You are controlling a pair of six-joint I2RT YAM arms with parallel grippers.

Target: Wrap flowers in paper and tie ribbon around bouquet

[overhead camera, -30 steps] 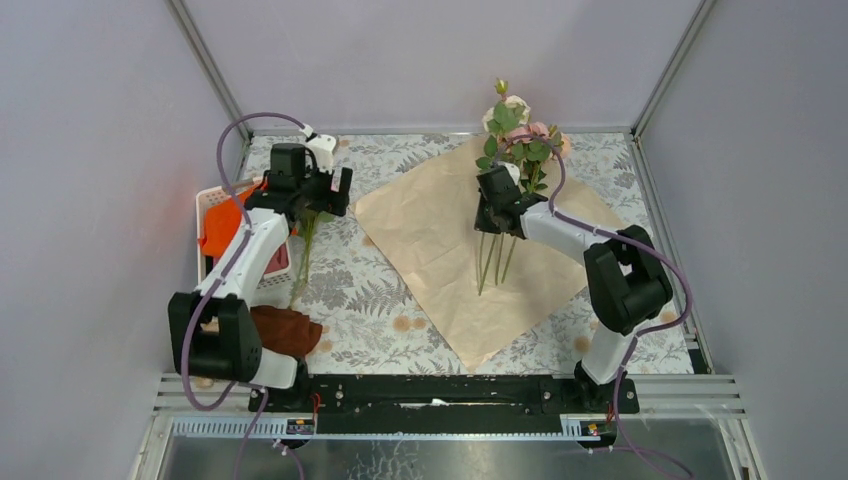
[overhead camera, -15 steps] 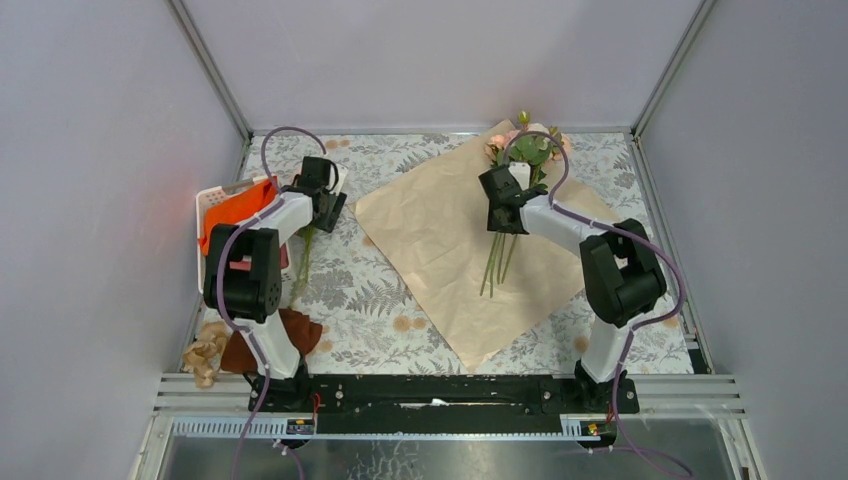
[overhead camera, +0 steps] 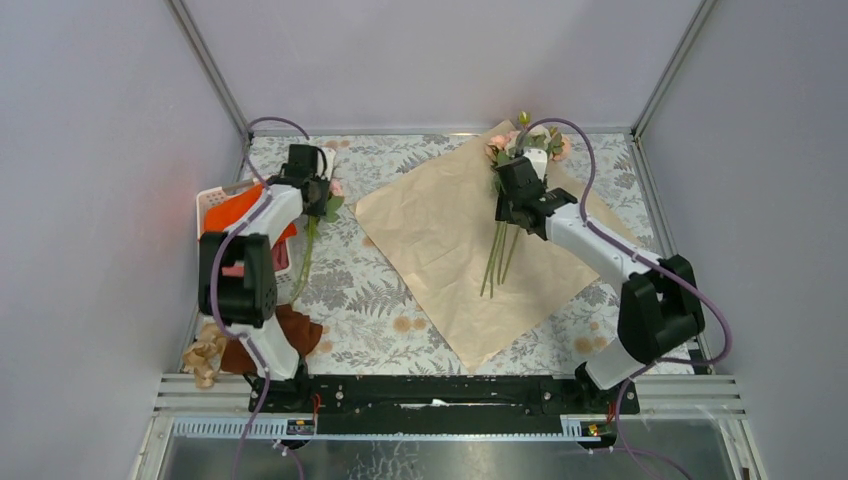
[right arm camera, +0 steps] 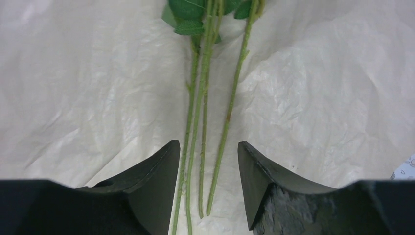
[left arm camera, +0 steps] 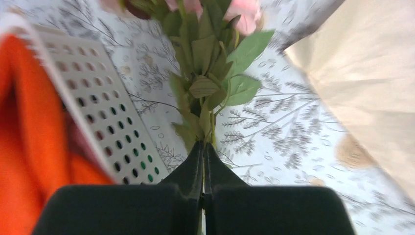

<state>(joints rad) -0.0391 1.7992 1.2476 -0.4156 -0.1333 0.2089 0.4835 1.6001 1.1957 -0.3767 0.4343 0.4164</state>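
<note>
Pinching a rose sprig beside the white basket at upper left, left gripper closed on its stem, right gripper partly spread above the flowers lying on the paper, centre right

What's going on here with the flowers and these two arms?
Two robot arms are gathering flowers to wrap. The left tool is shut on the stem of a pink flower sprig beside the white basket. The right tool is open above other stems lying on the peach paper. Nothing is wrapped yet.

matt, crinkly paper; perforated plastic basket
</note>
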